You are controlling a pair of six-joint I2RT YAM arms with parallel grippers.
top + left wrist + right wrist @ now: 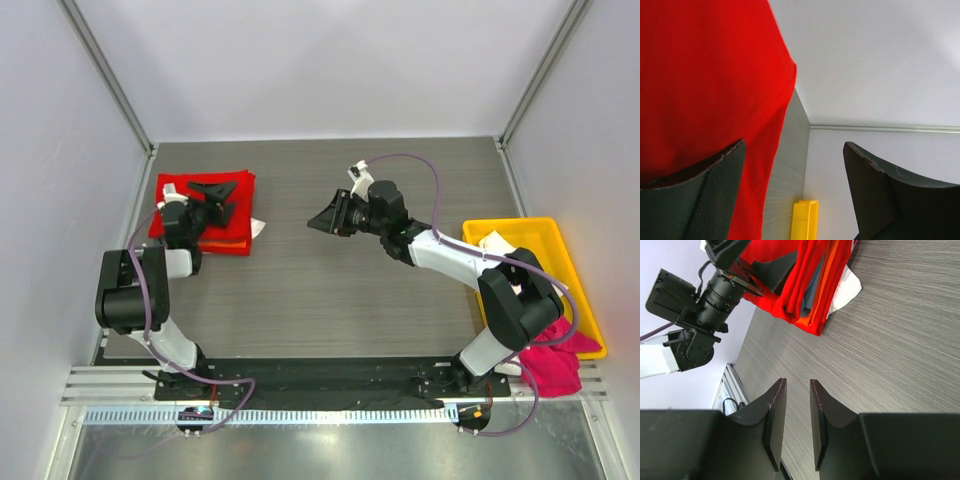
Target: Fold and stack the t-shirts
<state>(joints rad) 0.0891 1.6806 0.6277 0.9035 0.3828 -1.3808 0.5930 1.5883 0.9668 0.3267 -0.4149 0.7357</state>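
A folded stack of t-shirts (205, 222) lies at the table's far left, the red one (705, 90) on top. In the right wrist view the stack's edge (812, 295) shows red, grey-blue and orange layers, with white cloth (847, 287) poking out underneath. My left gripper (216, 194) hovers over the stack, open wide with nothing between its fingers (715, 195). My right gripper (325, 220) hangs over bare table near the middle. Its jaws stand a narrow gap apart and hold nothing (797, 382). A magenta pink shirt (556, 360) drapes over the tray's near end.
A yellow tray (560, 262) stands at the right edge with a white cloth (493, 241) at its far end. White walls and metal posts enclose the table. The left arm's wrist (700, 305) shows beside the stack.
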